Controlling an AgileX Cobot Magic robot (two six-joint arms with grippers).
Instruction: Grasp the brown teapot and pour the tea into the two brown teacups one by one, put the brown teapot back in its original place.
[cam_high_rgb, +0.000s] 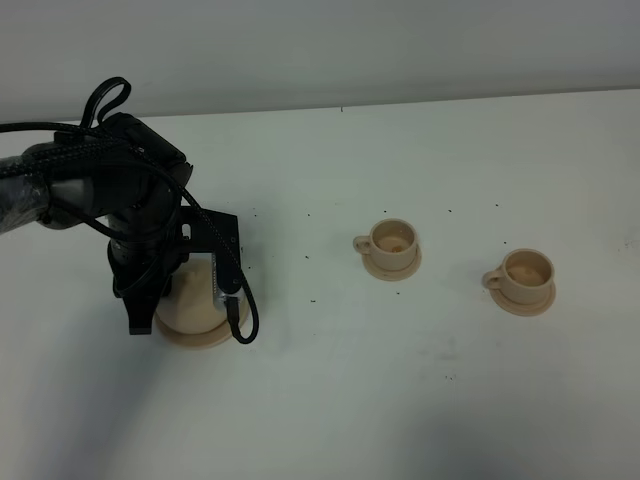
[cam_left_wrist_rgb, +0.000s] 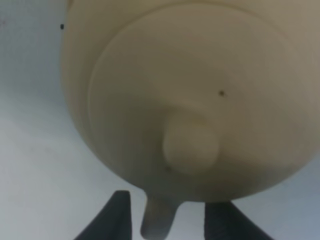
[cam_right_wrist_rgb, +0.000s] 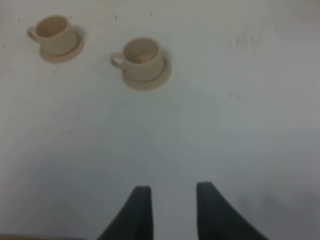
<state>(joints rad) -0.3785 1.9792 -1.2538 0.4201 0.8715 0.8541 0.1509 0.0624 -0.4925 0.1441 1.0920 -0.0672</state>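
White table; left gripper, lower left of overhead frame, jaws apart astride teapot handle. Right gripper apart, empty. Risk: off-centre closure could twist teapot, spilling tea.

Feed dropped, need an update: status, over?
Left gripper open astride brown teapot handle. Right gripper open, empty. Nothing blocks the teacups.
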